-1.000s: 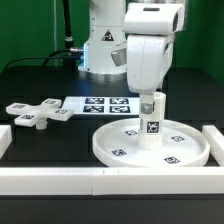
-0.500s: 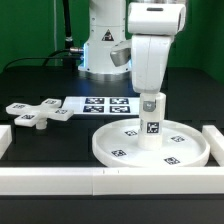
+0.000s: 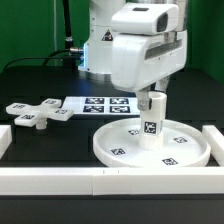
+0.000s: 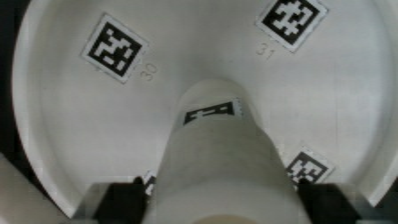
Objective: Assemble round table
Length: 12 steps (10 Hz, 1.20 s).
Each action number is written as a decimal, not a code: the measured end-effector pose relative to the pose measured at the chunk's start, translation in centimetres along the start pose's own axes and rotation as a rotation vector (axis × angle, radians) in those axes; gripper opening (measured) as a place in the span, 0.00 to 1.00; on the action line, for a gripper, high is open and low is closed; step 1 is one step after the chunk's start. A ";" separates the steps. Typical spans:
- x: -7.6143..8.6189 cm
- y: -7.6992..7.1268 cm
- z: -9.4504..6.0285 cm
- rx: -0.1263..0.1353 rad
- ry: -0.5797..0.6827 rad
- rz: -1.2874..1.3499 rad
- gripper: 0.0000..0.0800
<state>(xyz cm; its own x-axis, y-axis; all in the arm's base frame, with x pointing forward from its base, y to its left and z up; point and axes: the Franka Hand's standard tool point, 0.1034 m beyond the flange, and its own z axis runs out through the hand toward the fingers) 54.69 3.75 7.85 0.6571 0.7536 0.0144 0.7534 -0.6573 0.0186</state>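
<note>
Ext view: white rimmed disc (image 3: 108,150) lies flat, near side, ext view's right, b/w sq tags on face. Short cyl leg (image 3: 151,124) upright at disc centre, 1 tag on side. Gripper (image 3: 152,98) clamped on leg top. Cross-shaped piece (image 3: 40,113) at ext view's left, well apart.

Wrist view: fingers (image 4: 128,197) press leg (image 4: 222,160) on 2 sides. Disc (image 4: 178,40) beneath, 4 tags showing.
</note>
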 end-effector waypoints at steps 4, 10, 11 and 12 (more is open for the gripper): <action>0.0 0.0 0.0 0.002 0.001 0.275 0.51; 0.1 0.0 0.0 0.030 0.021 0.911 0.51; 0.1 0.0 0.0 0.036 0.022 0.962 0.51; 0.1 0.0 0.0 0.046 0.023 1.078 0.51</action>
<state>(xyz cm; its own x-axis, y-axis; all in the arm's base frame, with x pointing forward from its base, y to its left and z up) 54.74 3.82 7.85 0.9747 -0.2228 0.0194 -0.2216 -0.9737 -0.0524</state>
